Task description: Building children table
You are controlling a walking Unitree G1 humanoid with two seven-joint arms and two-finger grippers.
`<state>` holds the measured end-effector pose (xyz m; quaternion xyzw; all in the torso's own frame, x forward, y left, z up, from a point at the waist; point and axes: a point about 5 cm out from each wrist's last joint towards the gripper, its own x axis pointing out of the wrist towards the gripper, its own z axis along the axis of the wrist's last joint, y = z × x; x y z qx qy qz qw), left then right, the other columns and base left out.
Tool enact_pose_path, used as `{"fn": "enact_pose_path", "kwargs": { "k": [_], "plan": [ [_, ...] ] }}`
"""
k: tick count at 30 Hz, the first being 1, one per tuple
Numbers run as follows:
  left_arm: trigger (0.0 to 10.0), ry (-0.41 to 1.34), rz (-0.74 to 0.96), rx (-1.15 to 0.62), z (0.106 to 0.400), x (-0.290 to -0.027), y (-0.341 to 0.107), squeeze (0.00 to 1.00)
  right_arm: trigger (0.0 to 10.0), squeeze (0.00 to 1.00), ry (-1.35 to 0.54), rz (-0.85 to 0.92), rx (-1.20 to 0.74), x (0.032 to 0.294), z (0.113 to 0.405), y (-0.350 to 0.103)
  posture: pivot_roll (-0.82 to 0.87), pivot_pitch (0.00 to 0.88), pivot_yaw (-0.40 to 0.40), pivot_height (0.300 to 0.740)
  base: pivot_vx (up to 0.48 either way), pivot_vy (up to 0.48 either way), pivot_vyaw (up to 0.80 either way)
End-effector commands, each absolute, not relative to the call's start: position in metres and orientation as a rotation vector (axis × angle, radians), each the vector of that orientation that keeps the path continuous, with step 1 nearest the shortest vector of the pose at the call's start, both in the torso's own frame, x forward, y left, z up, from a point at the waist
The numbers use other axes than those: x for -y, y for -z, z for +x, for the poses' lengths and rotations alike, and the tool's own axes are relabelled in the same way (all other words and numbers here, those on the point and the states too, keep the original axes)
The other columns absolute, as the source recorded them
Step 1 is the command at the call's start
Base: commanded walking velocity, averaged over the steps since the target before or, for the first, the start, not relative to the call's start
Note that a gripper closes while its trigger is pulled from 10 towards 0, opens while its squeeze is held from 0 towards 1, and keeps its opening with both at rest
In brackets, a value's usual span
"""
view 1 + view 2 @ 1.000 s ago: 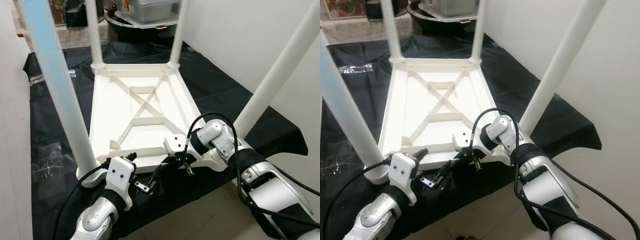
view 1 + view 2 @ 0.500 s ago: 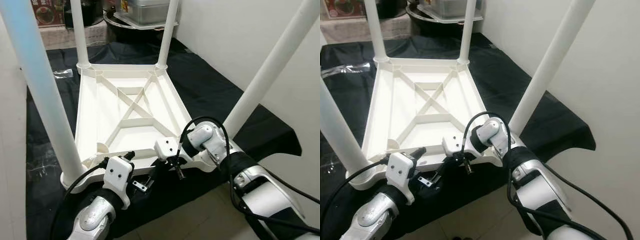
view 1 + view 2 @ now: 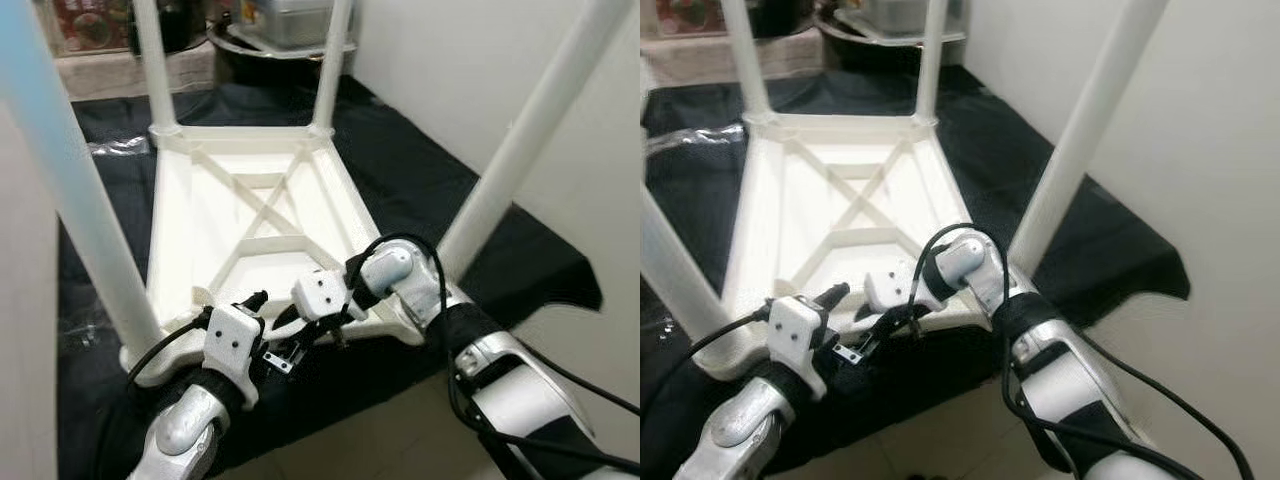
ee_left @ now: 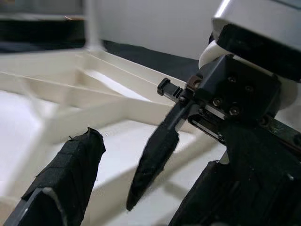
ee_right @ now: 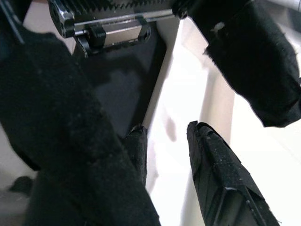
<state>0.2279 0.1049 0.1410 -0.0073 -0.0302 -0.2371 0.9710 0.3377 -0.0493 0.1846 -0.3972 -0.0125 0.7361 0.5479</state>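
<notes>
The white children's table [image 3: 260, 215] lies upside down on a black cloth [image 3: 470, 230]. Its four round legs stand up, the near ones being the left leg [image 3: 75, 190] and the right leg [image 3: 510, 150]. Both grippers meet at the table's near rim [image 3: 290, 310]. My left gripper [image 3: 268, 328] reaches in from below, open, and one padded finger [image 4: 70, 174] hovers over the ribbed underside. My right gripper [image 3: 300, 340] comes from the right and meets the left one. It is open, and its fingers [image 5: 214, 174] straddle the rim.
A white wall [image 3: 480, 60] runs close along the right side. A clear plastic box on a dark round base [image 3: 285, 25] sits behind the table's far end. Pale floor tiles [image 3: 400, 440] show in front of the cloth's near edge.
The camera has shifted and tilted. My right gripper has slid left along the near rim, closing up on my left gripper until their fingers overlap.
</notes>
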Motion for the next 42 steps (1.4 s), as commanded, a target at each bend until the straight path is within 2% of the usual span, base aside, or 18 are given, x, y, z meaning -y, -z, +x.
{"fn": "enact_pose_path", "kwargs": {
  "k": [1,4,7,10,12,13,14,16,20,23,28,34,42],
  "plan": [
    [10.0,0.490,-0.007,-0.017,0.225,-0.102,-0.127,0.00,10.0,0.00,-1.762,-0.949,0.156,0.043,0.335,-0.204,0.09,0.084,-0.097,0.740,0.000,0.000,0.00],
    [10.0,0.490,-0.006,-0.019,0.226,-0.103,-0.127,0.00,10.0,0.00,-1.789,-0.972,0.148,0.050,0.334,-0.208,0.09,0.084,-0.097,0.740,0.000,0.000,0.00],
    [10.0,0.487,-0.001,-0.018,0.226,-0.103,-0.127,0.00,10.0,0.00,-1.732,-0.971,0.160,0.057,0.340,-0.222,0.09,0.084,-0.094,0.740,0.000,0.000,0.00],
    [10.0,0.478,0.007,-0.008,0.227,-0.104,-0.129,0.00,10.0,0.00,-1.641,-0.903,0.165,0.063,0.348,-0.237,0.09,0.082,-0.094,0.740,0.000,0.000,0.00],
    [10.0,0.449,0.028,-0.002,0.228,-0.107,-0.130,0.00,10.0,0.00,-1.498,-0.811,0.144,0.070,0.358,-0.243,0.09,0.082,-0.096,0.740,0.000,0.000,0.00],
    [10.0,0.449,0.028,-0.002,0.228,-0.107,-0.130,0.00,10.0,0.00,-1.498,-0.811,0.144,0.070,0.358,-0.243,0.09,0.082,-0.096,0.740,0.000,0.000,0.00],
    [10.0,0.430,0.045,0.005,0.229,-0.109,-0.131,0.00,10.0,0.00,-1.352,-0.694,0.161,0.078,0.365,-0.244,0.09,0.078,-0.090,0.740,0.000,0.000,0.00],
    [10.0,0.430,0.045,0.005,0.229,-0.109,-0.131,0.00,10.0,0.00,-1.352,-0.694,0.161,0.078,0.365,-0.244,0.09,0.078,-0.090,0.740,0.000,0.000,0.00],
    [10.0,0.425,0.038,0.005,0.232,-0.111,-0.131,0.00,10.0,0.00,-1.170,-0.561,0.195,0.090,0.370,-0.240,0.08,0.076,-0.085,0.740,0.000,0.000,0.00],
    [10.0,0.432,0.046,-0.001,0.232,-0.111,-0.130,0.00,10.0,0.00,-1.139,-0.491,0.158,0.094,0.367,-0.231,0.08,0.075,-0.071,0.740,-0.215,0.000,0.00],
    [10.0,0.434,0.051,-0.004,0.233,-0.111,-0.129,0.00,10.0,0.00,-1.102,-0.445,0.152,0.095,0.364,-0.229,0.08,0.073,-0.069,0.740,-0.322,0.000,0.00],
    [10.0,0.416,0.060,-0.002,0.234,-0.111,-0.129,0.00,10.0,0.00,-0.910,-0.308,0.191,0.096,0.370,-0.234,0.08,0.073,-0.072,0.740,0.000,0.000,0.00],
    [10.0,0.406,0.059,0.002,0.235,-0.113,-0.129,0.00,10.0,0.00,-0.821,-0.225,0.215,0.092,0.362,-0.225,0.08,0.074,-0.068,0.740,0.000,0.000,0.00]
  ]
}}
